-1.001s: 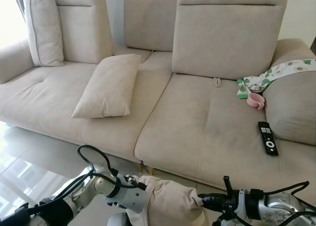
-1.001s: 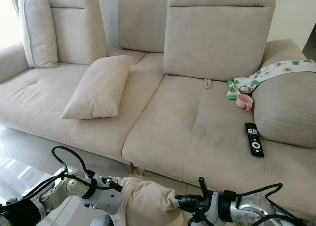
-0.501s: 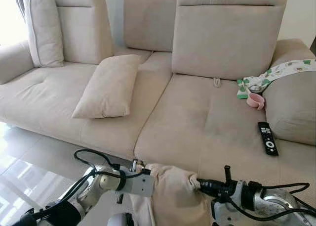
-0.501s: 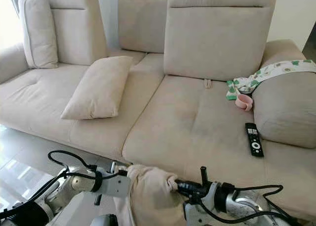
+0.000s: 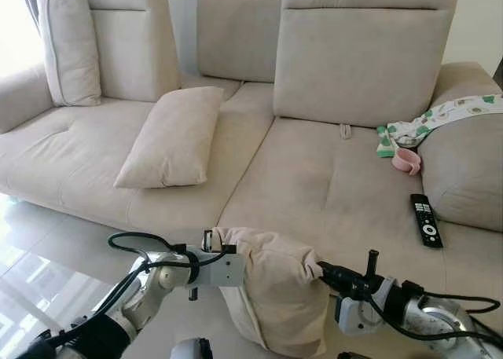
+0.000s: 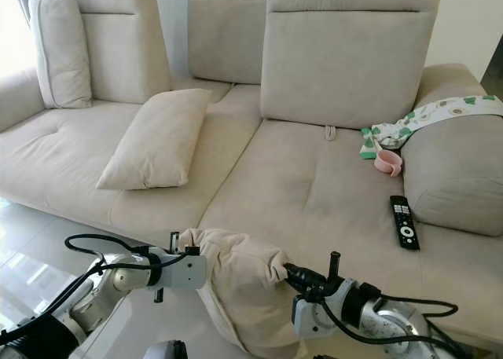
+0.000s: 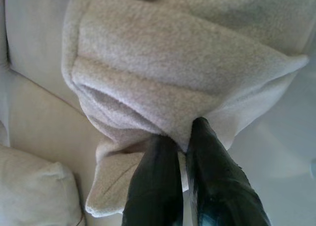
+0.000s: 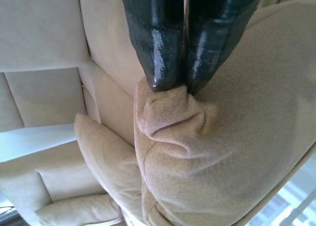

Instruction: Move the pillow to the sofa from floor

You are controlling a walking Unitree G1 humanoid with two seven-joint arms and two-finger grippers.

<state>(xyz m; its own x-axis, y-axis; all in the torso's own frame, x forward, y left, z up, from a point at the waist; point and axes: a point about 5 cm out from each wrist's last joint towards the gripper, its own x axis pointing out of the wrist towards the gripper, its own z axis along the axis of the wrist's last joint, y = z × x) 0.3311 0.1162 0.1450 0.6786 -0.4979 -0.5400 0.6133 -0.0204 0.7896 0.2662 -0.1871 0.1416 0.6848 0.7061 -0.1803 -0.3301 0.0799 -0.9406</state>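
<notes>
We found the pillow [image 5: 275, 292] at lower centre of the frame, hanging between both grippers at the front edge of the sofa [image 5: 338, 194]. The left gripper [image 7: 181, 142] and right gripper [image 8: 173, 85] each had their fingers pinched tight on a fold of cover fabric (a thin hold). We judged that the fabric could slip free under the pillow's weight. A pink cup was noted on the sofa.
</notes>
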